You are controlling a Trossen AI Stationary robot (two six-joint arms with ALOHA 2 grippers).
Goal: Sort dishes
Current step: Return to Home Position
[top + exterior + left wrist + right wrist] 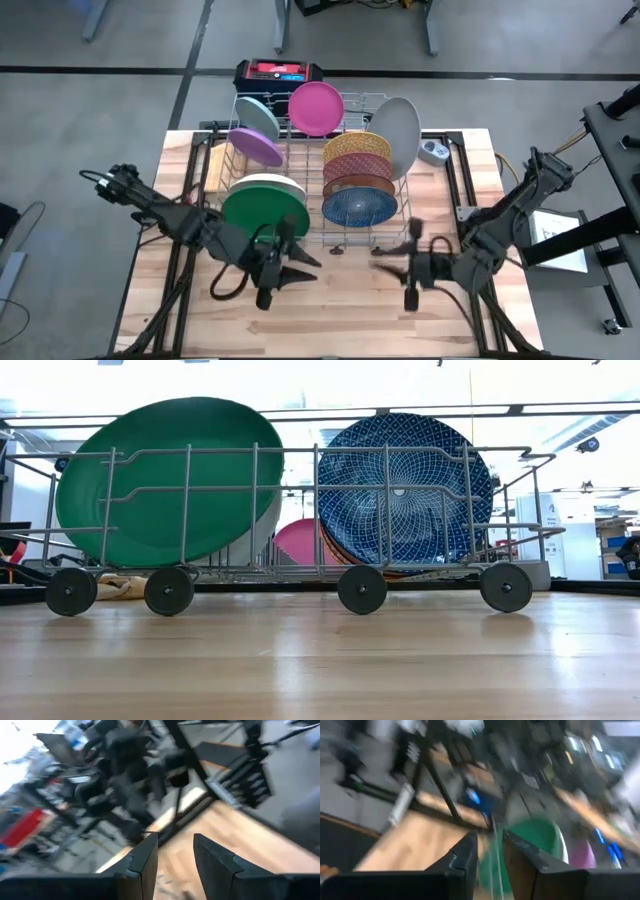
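Both aimed at each other nr rack (pixel 313 225): L claw (pixel 312 270) & R claw (pixel 385 258), fingers apart, empty.

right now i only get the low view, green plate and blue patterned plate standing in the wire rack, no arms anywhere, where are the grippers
Observer: Both are over the bare wooden table on your camera's side of the silver wire dish rack. The left gripper is in front of the round green plate, and the right gripper is in front of the round blue patterned plate.
Operator: ok, are they holding anything
Observer: No. Each wrist view shows its gripper open with nothing between the fingers.
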